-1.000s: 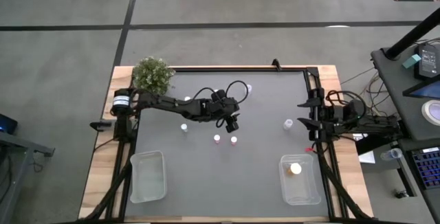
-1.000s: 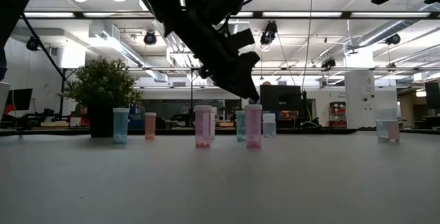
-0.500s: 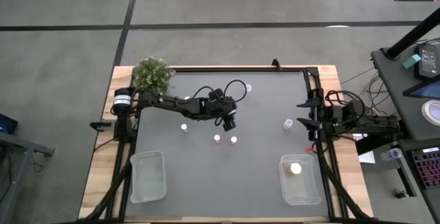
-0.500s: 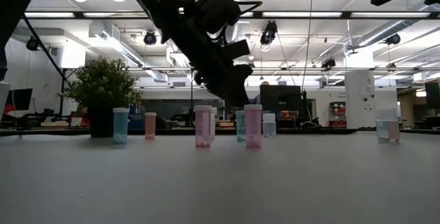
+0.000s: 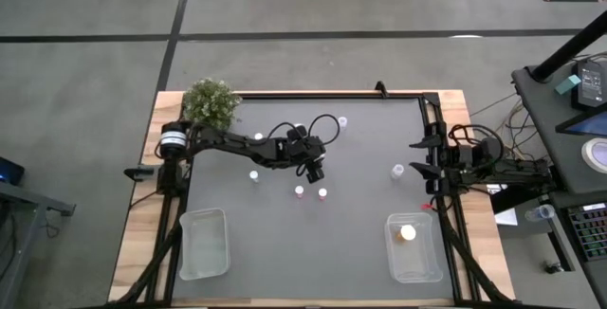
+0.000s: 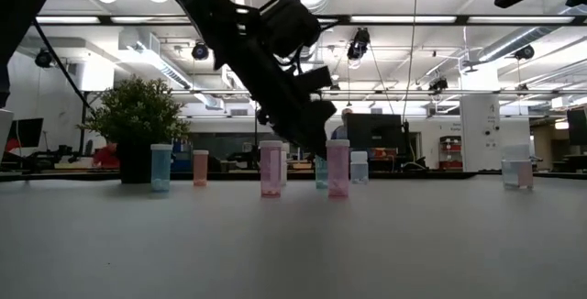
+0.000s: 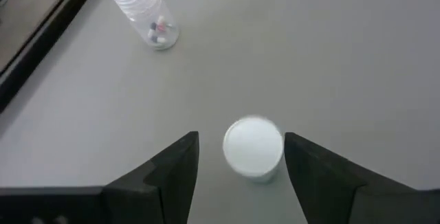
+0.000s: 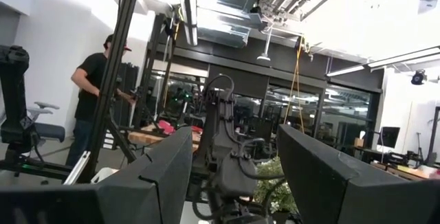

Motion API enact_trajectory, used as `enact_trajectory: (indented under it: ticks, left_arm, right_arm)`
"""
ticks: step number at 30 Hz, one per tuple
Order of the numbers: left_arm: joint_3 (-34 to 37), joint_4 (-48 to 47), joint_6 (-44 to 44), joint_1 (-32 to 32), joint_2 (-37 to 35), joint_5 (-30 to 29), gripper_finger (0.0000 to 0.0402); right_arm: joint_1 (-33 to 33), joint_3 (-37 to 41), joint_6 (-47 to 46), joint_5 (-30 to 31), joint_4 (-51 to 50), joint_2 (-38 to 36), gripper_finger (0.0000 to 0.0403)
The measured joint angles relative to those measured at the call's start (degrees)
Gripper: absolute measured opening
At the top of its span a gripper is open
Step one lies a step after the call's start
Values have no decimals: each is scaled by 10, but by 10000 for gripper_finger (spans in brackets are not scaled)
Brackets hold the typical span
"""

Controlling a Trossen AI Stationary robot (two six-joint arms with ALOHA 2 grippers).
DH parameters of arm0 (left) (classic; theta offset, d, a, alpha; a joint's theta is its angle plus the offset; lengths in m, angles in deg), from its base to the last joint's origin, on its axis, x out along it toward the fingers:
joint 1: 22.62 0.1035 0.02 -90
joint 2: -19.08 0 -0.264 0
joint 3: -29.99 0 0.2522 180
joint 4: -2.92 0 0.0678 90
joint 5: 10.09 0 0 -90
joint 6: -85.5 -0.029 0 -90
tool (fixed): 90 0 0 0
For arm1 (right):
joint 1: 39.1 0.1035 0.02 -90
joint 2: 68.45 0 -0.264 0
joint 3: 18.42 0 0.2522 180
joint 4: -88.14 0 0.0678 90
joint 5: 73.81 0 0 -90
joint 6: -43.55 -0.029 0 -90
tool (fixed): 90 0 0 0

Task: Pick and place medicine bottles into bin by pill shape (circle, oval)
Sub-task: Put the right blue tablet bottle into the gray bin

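The left pincer (image 5: 316,169) hangs over the middle of the dark grey table (image 5: 360,205), fingers spread wide with nothing between them; in its wrist view a small teal white-capped medicine bottle (image 7: 253,148) stands upright, right of centre in the gap. I would drop straight down, get the cap centred, and close low on the body so it cannot tip. The neighbouring pink bottles (image 5: 300,191) stand near. The right pincer (image 5: 422,160), also wide and empty, waits at the table's right edge

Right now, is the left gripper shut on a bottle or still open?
Open. In the left wrist view the left gripper has its fingers either side of a white-capped bottle, with a gap showing only on the left.
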Motion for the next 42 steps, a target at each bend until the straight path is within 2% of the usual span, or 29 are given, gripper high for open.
enact_trajectory:
  ticks: [8, 21, 28, 34, 42]
  left_arm:
    - [0, 6, 0, -1, 5, 3, 192]
    - [0, 7, -3, -5, 5, 4, 105]
    - [0, 5, 0, -13, -6, 5, 96]
    - [1, -16, 20, -39, -66, 6, 98]
    - [1, -137, 47, -80, -210, 6, 98]
  right_arm:
    - [0, 0, 0, 1, 0, 0, 201]
    - [0, 0, 0, 1, 0, 0, 201]
    - [0, 0, 0, 1, 0, 0, 201]
    - [0, 0, 2, 1, -1, 0, 201]
    - [0, 0, 20, 19, 2, 1, 201]
